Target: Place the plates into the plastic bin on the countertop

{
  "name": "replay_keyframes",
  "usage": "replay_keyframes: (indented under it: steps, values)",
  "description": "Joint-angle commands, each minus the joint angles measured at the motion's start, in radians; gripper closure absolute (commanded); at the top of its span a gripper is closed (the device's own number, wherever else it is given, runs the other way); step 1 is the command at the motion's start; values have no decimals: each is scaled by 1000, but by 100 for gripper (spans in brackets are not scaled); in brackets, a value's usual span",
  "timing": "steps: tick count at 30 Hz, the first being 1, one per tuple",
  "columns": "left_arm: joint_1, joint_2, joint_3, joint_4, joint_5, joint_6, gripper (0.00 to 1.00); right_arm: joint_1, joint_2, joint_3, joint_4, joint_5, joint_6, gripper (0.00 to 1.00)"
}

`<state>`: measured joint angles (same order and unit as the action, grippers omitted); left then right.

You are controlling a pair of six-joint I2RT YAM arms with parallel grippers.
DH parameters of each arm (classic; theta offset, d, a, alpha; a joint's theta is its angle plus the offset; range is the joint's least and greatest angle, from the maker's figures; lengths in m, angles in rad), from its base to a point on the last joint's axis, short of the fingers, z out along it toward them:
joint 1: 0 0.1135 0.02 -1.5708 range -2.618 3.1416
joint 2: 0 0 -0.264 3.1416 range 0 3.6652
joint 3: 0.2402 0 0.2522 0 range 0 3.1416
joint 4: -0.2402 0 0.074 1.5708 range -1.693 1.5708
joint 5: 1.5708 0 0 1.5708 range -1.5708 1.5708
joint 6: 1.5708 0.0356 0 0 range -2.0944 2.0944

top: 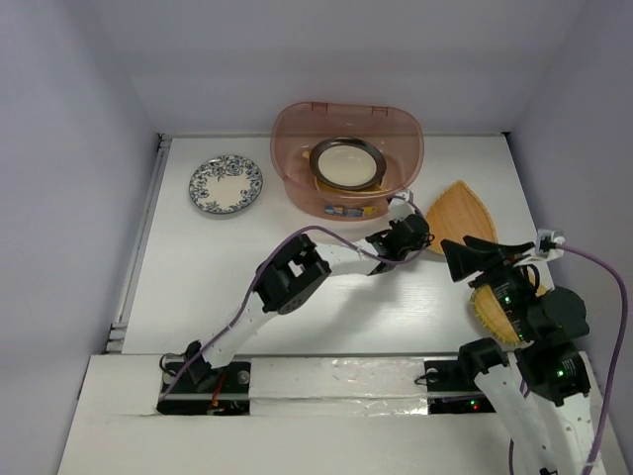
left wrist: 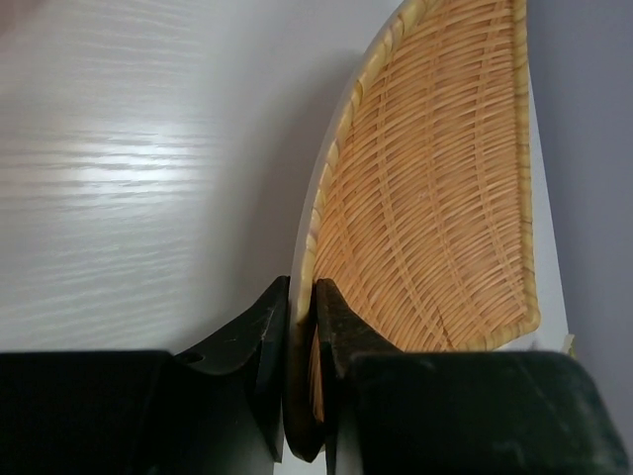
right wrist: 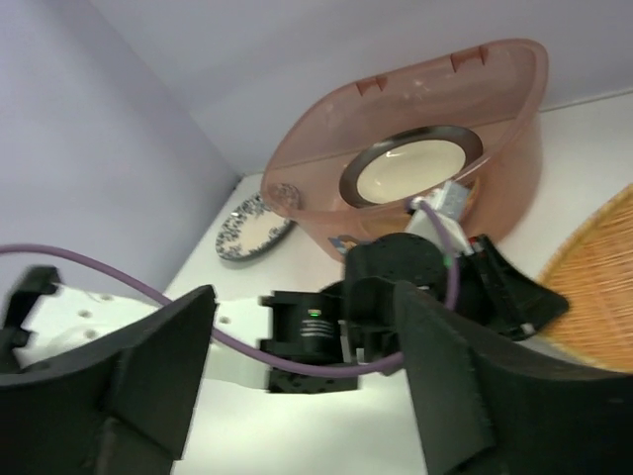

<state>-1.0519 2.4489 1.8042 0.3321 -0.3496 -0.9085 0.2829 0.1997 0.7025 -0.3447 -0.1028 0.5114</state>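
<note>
Where the white, faintly grained countertop (top: 178,257) met the arm bases at 6 o'clock, the right gripper (top: 473,259) hung toward 4 o'clock with its fingers spread apart, above a woven fan plate (top: 488,315). Just beyond, near 3 o'clock, the left gripper (left wrist: 302,297) was clamped on the rim of a second fan plate (left wrist: 435,198). At 12 o'clock stood the plastic bin (top: 287,148), holding a metallic-rimmed plate (top: 346,166). A floral plate (top: 226,184) lay at 10 o'clock. Pale lavender walls (top: 59,148) closed three sides.
</note>
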Motion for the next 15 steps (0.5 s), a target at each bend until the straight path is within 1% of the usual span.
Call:
replay_keyframes:
  steps: [1, 2, 3, 4, 5, 6, 8, 9, 11, 15]
  values:
    - [15, -170, -115, 73, -77, 26, 100, 4, -13, -9, 10, -31, -46, 25]
    - [15, -201, -146, 132, -84, 31, 100, 4, -13, -9, 7, -31, -47, 44]
    - [15, -230, -205, 163, -88, 39, 100, 4, -17, -9, 4, -31, -45, 54]
    - [15, -290, -230, 191, -89, 52, 100, 4, -22, -8, 7, -31, -39, 61]
    - [15, -322, -256, 246, -92, 65, 100, 4, -28, -6, 9, -31, -37, 67]
    - [15, -352, -302, 266, -95, 77, 100, 4, -32, -6, 10, -31, -36, 75]
    - [15, -450, -347, 338, -98, 118, 100, 4, -48, 9, 13, -31, -33, 80]
    - [15, -480, -389, 358, -104, 134, 100, 4, -52, 15, 12, -31, -33, 80]
    - [15, -571, -425, 398, -124, 181, 100, 4, -62, 29, 9, -34, -31, 80]
    - [64, -685, -492, 418, -109, 210, 100, 4, -66, 55, 6, -41, -28, 80]
